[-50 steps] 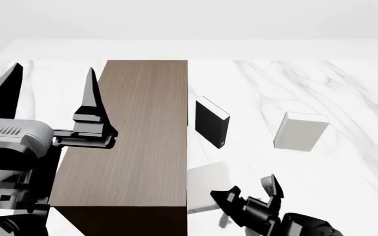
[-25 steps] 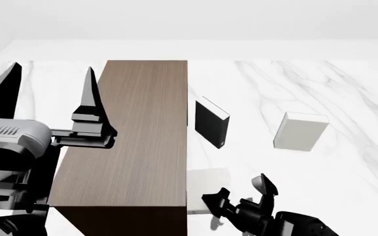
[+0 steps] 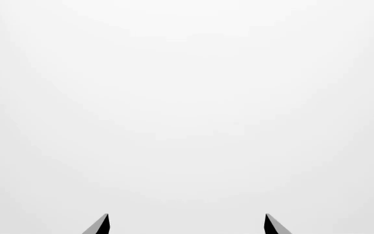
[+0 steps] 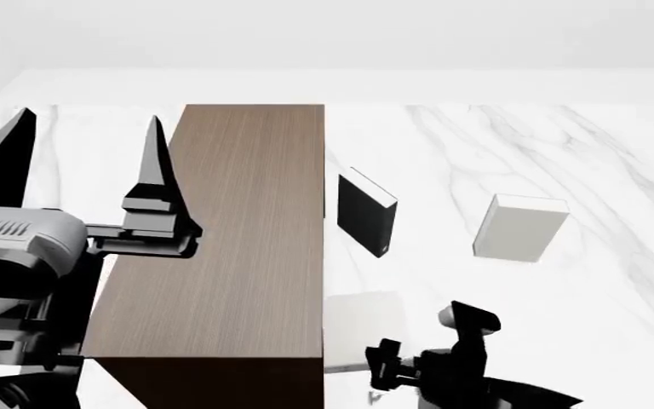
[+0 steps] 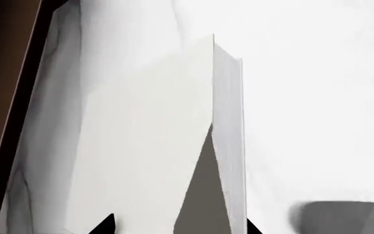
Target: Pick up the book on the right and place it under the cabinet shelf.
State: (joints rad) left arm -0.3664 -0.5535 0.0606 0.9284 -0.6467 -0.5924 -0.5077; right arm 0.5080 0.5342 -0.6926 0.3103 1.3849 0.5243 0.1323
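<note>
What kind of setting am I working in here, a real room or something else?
Likely a bare simulated tabletop scene, not a real room: a white marble surface against a blank pale backdrop, a dark wood-grain cabinet, and plain books such as the black book.

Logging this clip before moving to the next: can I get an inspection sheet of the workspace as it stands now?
Surface: white marble-veined tabletop.
Job's things: thin pale grey-white book lying beside the tall dark brown wood-grain cabinet, at its base.
Clutter: black book with white page edges and thicker blocky pale grey-white book, both upright.
Grippers: left gripper open, raised, empty; right gripper open, at the thin book's front right corner.
Cables: nothing seen.
Surroundings: plain white background.
</note>
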